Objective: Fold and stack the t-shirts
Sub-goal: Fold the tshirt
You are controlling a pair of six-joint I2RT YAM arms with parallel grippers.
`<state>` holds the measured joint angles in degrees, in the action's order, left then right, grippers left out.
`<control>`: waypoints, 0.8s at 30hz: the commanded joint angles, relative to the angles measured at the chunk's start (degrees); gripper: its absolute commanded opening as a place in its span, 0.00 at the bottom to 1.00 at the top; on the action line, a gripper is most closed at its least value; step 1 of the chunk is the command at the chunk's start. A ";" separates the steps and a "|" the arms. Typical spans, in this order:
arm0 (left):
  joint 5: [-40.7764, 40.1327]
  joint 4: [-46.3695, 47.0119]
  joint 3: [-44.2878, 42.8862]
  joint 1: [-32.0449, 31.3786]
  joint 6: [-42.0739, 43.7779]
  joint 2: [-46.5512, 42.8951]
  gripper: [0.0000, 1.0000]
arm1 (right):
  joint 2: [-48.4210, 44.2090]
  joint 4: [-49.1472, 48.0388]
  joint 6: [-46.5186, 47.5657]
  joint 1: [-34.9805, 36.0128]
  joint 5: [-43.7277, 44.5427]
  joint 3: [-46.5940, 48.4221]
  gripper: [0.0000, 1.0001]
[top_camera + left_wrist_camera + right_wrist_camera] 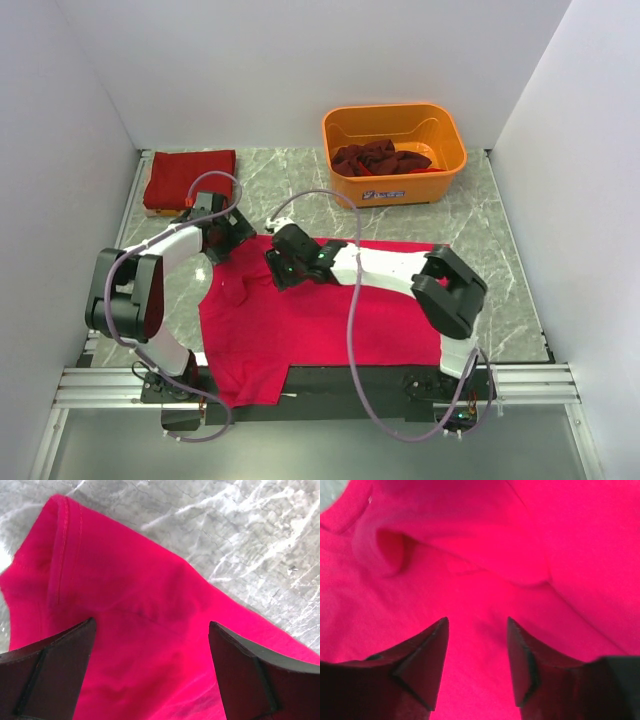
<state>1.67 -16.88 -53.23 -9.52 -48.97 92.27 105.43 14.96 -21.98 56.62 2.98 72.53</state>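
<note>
Left end effector [152,623] spread wide above t-shirt [300,325] sleeve edge; right end effector [477,621] half-spread by collar [344,516].

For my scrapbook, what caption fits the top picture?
Left arm and right arm reach over a pink t-shirt; folded red shirt, orange bin behind.

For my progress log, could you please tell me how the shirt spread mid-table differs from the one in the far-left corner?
The spread shirt lies open and wrinkled; the folded shirt is a compact, neat rectangle. The spread shirt is a brighter, pinkish red; the folded shirt is a deeper red. The left gripper and right gripper, jaws open, sit over the spread shirt; neither touches the folded shirt. Both are red.
</note>
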 commanded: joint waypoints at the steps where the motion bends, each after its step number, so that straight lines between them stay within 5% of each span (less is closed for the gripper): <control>1: 3.51 5.37 0.67 1.08 1.16 1.33 1.00 | 2.06 -0.72 -1.05 0.77 4.59 5.33 0.52; 24: 7.56 8.62 3.84 3.19 2.74 5.03 0.99 | 18.06 1.12 -3.95 3.41 11.15 18.60 0.46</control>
<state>9.26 -7.66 -51.68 -6.37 -47.68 95.35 122.69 15.59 -24.69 59.86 9.02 87.74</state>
